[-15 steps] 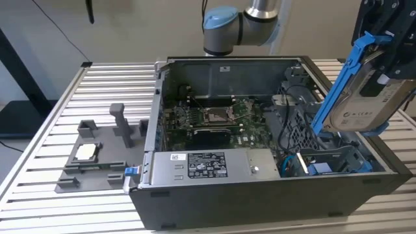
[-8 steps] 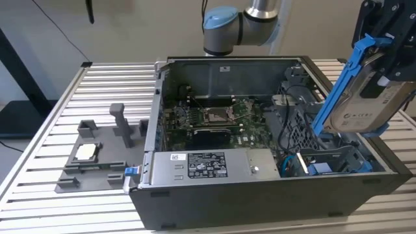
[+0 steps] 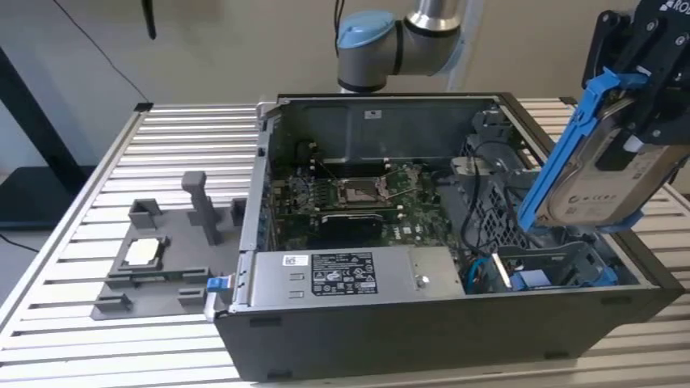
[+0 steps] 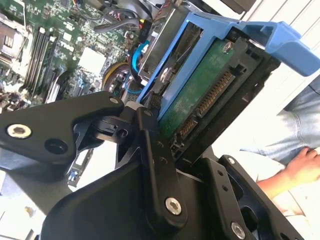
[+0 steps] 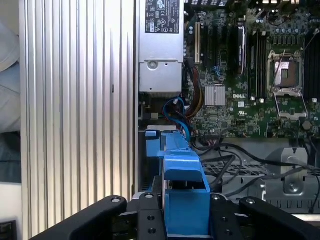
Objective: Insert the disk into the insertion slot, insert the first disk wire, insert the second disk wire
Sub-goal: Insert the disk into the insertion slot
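The disk (image 3: 599, 174), silver-grey with a white label in a bright blue carrier, hangs tilted on edge above the exterior view's right end of the open computer case. My gripper (image 3: 645, 129) is shut on it, its black fingers clamping both faces. In the second wrist view the disk (image 4: 200, 95) shows its green board and connector, with a black finger (image 4: 152, 150) against it. The first wrist view shows the blue carrier (image 5: 182, 182) between my gripper's black links (image 5: 185, 220). Below it lies the insertion slot (image 3: 555, 271), a grey bay with blue fittings, also seen in the first wrist view (image 5: 152, 145). Blue wires (image 5: 177, 107) curl beside the bay.
The case holds a green motherboard (image 3: 356, 190) and a grey labelled power-supply box (image 3: 345, 275). A grey fixture tray (image 3: 161, 259) sits on the slatted table (image 3: 65, 242) at the exterior view's left. A person's hand (image 4: 300, 167) rests on the near side of the case, out of the exterior view.
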`<act>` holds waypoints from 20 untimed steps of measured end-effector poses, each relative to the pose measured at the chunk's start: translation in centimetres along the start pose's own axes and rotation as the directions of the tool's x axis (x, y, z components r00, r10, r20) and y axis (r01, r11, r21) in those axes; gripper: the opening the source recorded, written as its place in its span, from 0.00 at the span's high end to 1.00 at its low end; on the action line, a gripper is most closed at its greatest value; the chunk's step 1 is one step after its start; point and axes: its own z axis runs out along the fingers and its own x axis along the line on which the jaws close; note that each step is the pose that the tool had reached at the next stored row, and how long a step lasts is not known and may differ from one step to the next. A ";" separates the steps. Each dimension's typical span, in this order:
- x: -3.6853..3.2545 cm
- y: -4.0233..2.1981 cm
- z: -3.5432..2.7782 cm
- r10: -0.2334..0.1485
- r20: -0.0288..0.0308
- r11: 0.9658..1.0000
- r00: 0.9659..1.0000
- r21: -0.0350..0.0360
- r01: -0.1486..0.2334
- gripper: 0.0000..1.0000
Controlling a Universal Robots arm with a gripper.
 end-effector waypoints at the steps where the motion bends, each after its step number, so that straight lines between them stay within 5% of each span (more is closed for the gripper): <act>1: 0.01 0.00 0.12 0.000 0.000 1.000 1.000 0.000 0.000 0.67; 11: 0.02 -0.02 0.48 0.000 -0.001 1.000 1.000 0.000 0.000 0.67; 20: 0.02 -0.06 1.43 0.000 -0.001 1.000 1.000 0.000 0.000 0.67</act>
